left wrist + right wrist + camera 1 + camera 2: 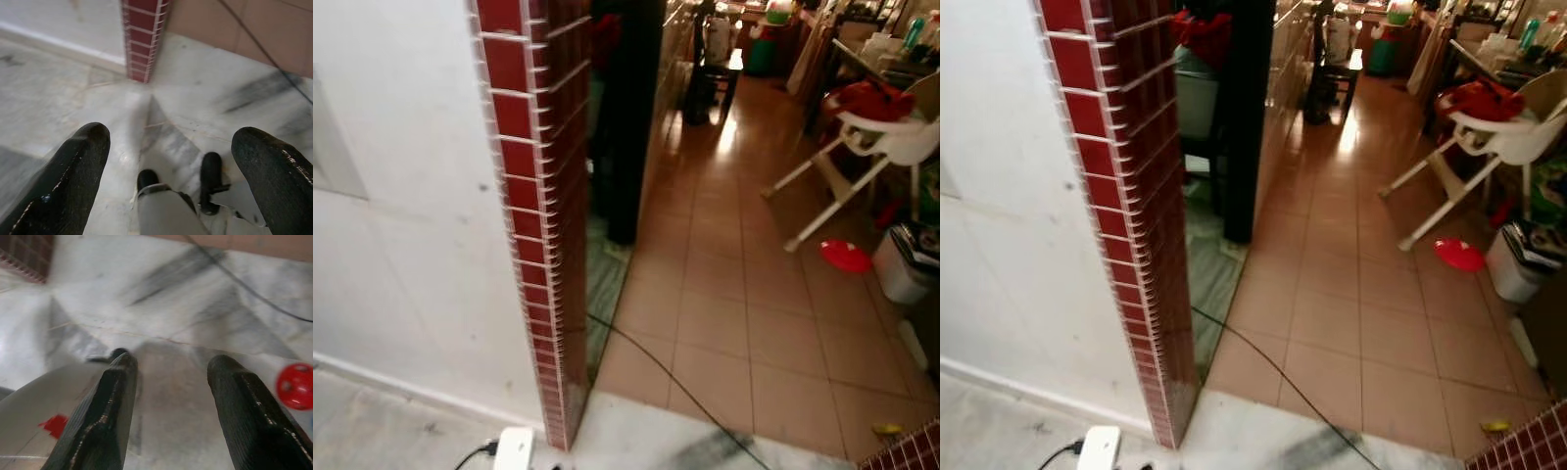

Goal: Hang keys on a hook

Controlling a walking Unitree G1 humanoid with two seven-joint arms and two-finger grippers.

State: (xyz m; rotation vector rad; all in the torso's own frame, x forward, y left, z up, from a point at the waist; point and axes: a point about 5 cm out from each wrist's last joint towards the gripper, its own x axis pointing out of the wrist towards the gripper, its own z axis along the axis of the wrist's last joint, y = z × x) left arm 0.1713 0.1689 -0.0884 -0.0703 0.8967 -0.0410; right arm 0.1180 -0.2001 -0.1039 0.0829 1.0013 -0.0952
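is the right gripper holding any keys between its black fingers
No, in the right wrist view the right gripper has its two black fingers spread apart with only marble floor between them.

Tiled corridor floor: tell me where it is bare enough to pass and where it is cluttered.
Bare: the tiles between the red brick pillar and the white high chair, crossed only by a thin black cable. Crowded: the right side, with the red plate and white bin.
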